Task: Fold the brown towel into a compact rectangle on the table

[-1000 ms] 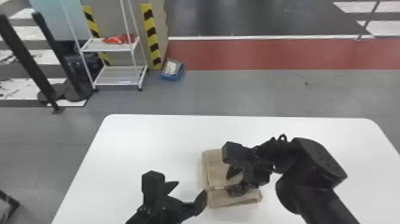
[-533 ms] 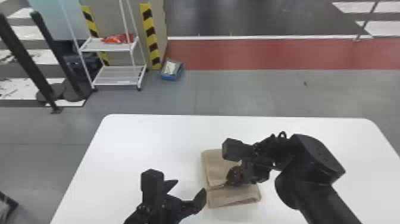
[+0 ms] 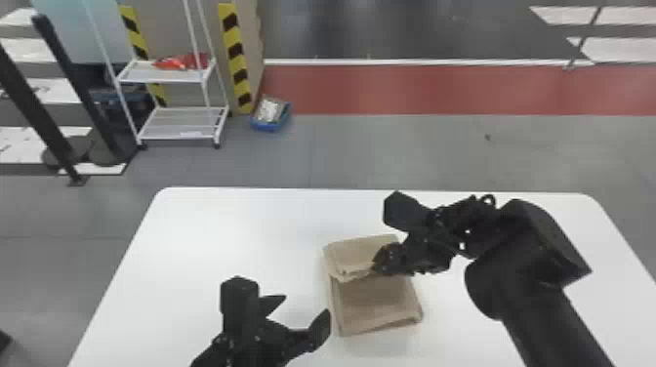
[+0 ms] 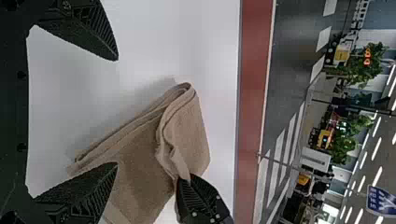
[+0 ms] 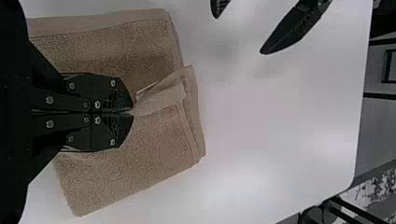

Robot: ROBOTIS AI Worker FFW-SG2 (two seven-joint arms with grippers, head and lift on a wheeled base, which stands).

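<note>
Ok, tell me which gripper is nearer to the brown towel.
Right. The right gripper is shut on a folded edge of the brown towel, over its middle. The left gripper is open beside the towel's left side, holding nothing.

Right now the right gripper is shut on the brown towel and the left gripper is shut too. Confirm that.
Not so: the left gripper has its fingers open, as the left wrist view shows. The right gripper is indeed shut on the brown towel.

Towel (image 3: pixel 376 305) on table (image 3: pixel 219 234); rack (image 3: pixel 180 124) behind, left; probably box (image 3: pixel 271 116) right of rack.
</note>
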